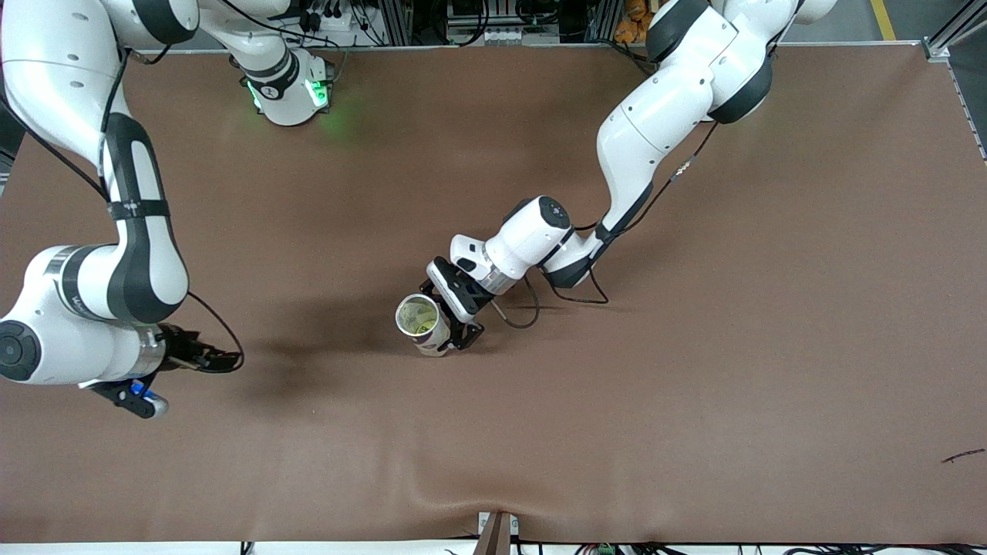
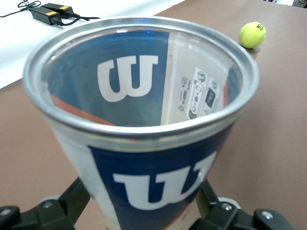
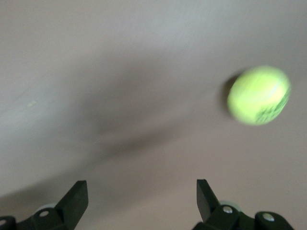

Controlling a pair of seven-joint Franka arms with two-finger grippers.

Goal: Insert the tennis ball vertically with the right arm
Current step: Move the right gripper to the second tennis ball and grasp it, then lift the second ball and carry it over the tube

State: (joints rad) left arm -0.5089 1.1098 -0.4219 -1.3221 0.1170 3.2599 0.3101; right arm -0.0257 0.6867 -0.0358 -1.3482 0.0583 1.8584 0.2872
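On the brown table (image 3: 72, 57) toward the right arm's end, the tennis ball (image 3: 259, 95) lies free below the right hand (image 3: 141, 191), whose fingers are spread with nothing between them. In the front view that hand hangs at about eight o'clock from the open tennis-ball can (image 1: 422, 324). The left hand (image 1: 447, 316) clasps the can near the table's middle.

The front camera hangs high and looks steeply down on the whole brown surface (image 1: 694, 385), arm bases along the frame's top. The left wrist camera sits very close behind an open can (image 2: 144, 120), looking into its mouth; the front view shows that can (image 1: 422, 324) at centre. The right wrist camera looks down on bare surface (image 3: 120, 72) with a tennis ball (image 3: 259, 95) at upper right.
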